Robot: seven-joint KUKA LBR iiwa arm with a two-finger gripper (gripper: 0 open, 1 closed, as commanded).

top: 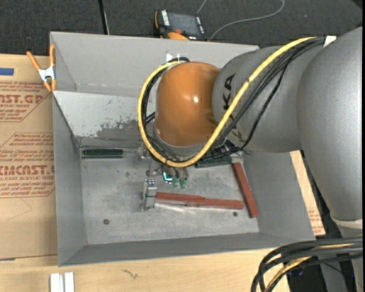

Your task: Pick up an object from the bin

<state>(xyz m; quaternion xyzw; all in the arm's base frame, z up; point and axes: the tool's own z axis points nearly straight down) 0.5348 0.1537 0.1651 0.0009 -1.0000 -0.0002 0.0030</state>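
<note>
Red stick [198,200] lies flat; claw [149,196] at its left end

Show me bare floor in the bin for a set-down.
Free: left-front floor, between the dark bar and front wall; also the strip in front of the red sticks. Crowded: centre-right, around the gripper and sticks.
</note>
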